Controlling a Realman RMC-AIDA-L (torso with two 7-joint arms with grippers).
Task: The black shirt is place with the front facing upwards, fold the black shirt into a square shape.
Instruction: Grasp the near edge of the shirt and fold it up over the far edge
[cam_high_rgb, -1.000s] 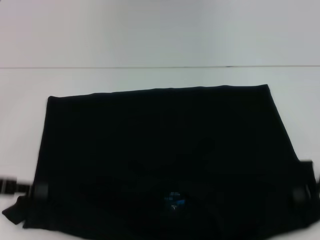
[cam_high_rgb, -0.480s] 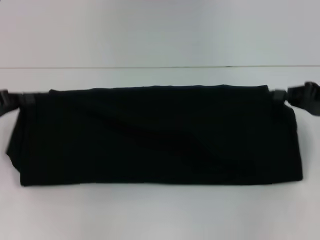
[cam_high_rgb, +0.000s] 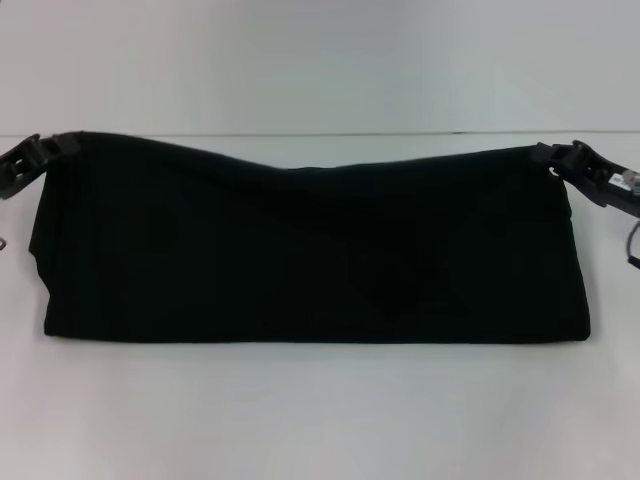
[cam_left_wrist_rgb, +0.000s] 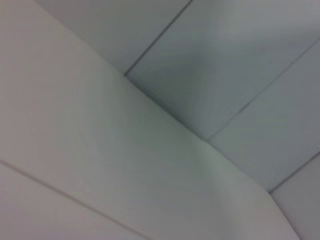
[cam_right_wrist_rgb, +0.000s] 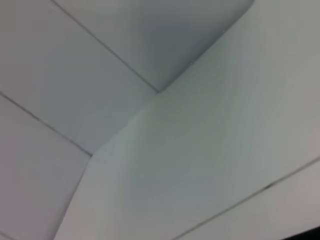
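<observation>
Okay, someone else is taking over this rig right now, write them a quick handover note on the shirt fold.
Left gripper: shut on the far left corner of the black shirt, raised off the table.
Right gripper: shut on the far right corner, also raised.
Shirt: lies across the middle of the table as a wide band; its far edge sags between the two grippers, its near edge rests flat.
Done: one lengthwise fold.
Left: lay the held edge down, release, then fold the sides inward to make a square.
</observation>
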